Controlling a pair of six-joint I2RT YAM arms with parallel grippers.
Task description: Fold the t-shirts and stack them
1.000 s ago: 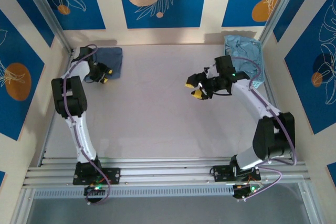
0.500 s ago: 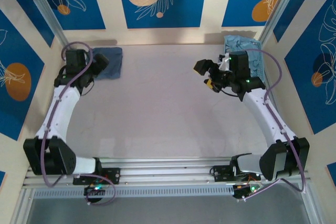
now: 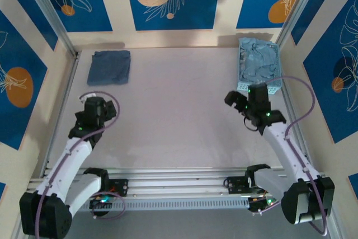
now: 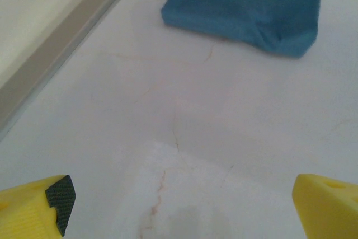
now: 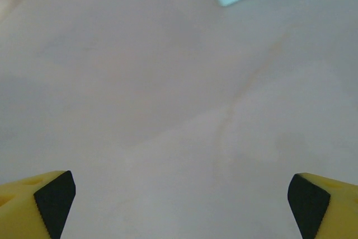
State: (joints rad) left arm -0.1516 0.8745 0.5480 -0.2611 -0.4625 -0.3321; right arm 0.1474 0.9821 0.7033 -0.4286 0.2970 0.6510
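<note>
our left fingers [image 4: 31,214] and right fingers [image 5: 327,205] are spread wide, empty, over the pale bench [image 3: 179,116]. the folded dark slate-blue cloth t-shirt [image 3: 109,66] lies far left; the pale sky-blue t-shirts [image 3: 256,60] sit heaped in a pale blue perforated plastic basket [image 3: 241,87] far right, where we might snag two at once or drag the basket.

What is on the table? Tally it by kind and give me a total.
Dark blue folded t-shirt: 1
Pale blue basket: 1
Heap of pale blue t-shirts in the basket: 1 heap; the shirts in it cannot be counted
Total: 3
</note>
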